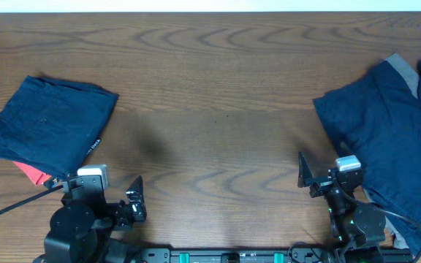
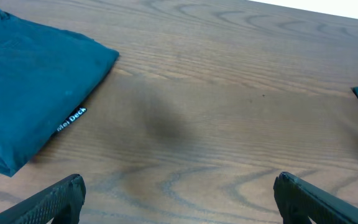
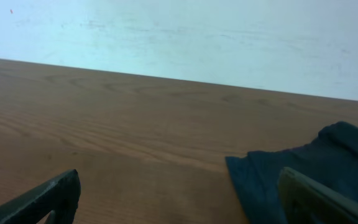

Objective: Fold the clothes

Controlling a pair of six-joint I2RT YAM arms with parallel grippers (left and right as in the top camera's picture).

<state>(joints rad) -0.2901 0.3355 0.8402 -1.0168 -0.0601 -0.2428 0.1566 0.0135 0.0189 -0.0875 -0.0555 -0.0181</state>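
A folded stack of navy clothes (image 1: pixel 50 124) lies at the left of the table, with a coral-red piece (image 1: pixel 33 172) showing under its near edge. It also shows in the left wrist view (image 2: pixel 30 93). A loose heap of navy clothes with grey trim (image 1: pixel 389 139) lies at the right; its edge shows in the right wrist view (image 3: pixel 309 174). My left gripper (image 1: pixel 135 199) is open and empty near the front edge, right of the folded stack. My right gripper (image 1: pixel 305 174) is open and empty, just left of the loose heap.
The wooden table (image 1: pixel 210 88) runs between the two piles. The arm bases and a black rail (image 1: pixel 218 256) sit along the front edge. A pale wall (image 3: pixel 179 37) stands beyond the table's far edge.
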